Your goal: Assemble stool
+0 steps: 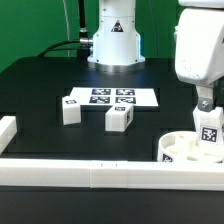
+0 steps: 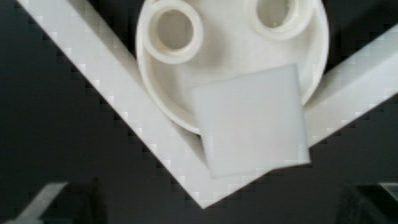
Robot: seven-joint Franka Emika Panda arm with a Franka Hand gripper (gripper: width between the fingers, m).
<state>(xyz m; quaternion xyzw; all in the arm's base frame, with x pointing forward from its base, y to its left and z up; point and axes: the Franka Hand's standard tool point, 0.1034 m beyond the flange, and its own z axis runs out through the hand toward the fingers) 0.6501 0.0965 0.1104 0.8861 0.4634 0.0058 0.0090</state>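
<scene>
The round white seat (image 1: 183,149) lies in the table's front corner on the exterior view's right, holes up. One white tagged leg (image 1: 208,130) stands upright on its far right side. My gripper (image 1: 203,103) hangs just above that leg's top. In the wrist view the leg (image 2: 249,125) overlaps the seat's rim (image 2: 169,85), and my gripper (image 2: 205,203) is open, its dark fingers (image 2: 45,200) wide apart at either side with nothing between them. Two more legs (image 1: 70,108) (image 1: 119,117) lie loose on the black table in front of the marker board.
The marker board (image 1: 112,97) lies mid-table before the robot base (image 1: 112,45). Long white bars edge the table's front (image 1: 100,173) and left (image 1: 7,130). In the wrist view the bars (image 2: 107,80) meet in a corner round the seat.
</scene>
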